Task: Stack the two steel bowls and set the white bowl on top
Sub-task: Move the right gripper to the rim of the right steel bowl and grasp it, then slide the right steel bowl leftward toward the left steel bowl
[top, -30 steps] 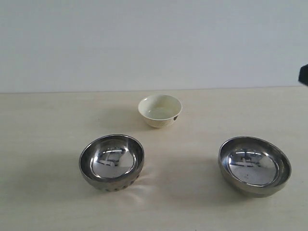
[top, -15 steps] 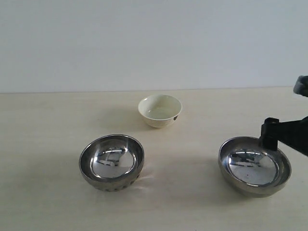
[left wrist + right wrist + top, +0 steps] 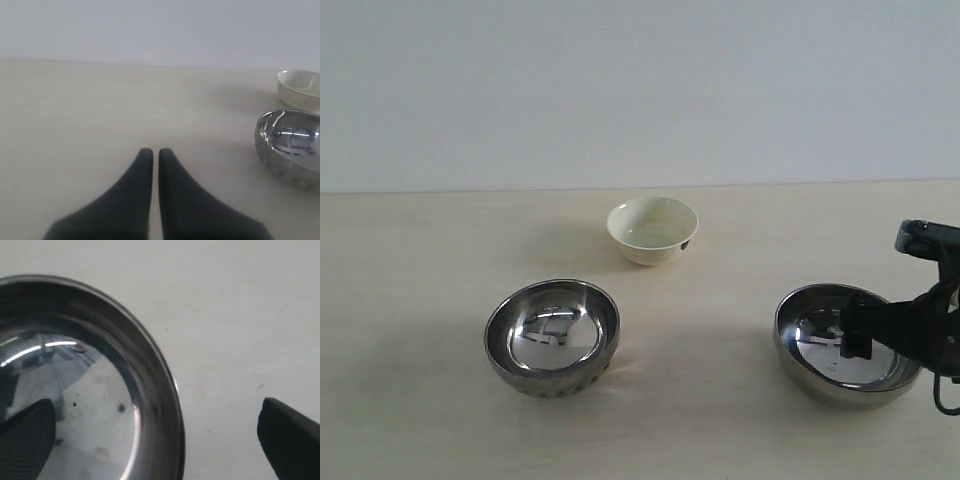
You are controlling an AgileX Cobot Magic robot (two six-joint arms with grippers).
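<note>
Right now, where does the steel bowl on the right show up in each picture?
Exterior view: right steel bowl, low on the right side.
Left wrist view: not in it; that one is the other steel bowl.
Right wrist view: close up, filling the picture's left half.
Shared landmark: the pale table, in all three.

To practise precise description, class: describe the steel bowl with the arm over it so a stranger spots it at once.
On the pale table before the white wall, a small white bowl sits behind two steel ones. The one meant is the right steel bowl: the open right gripper straddles its rim, while the left steel bowl stands alone.
</note>
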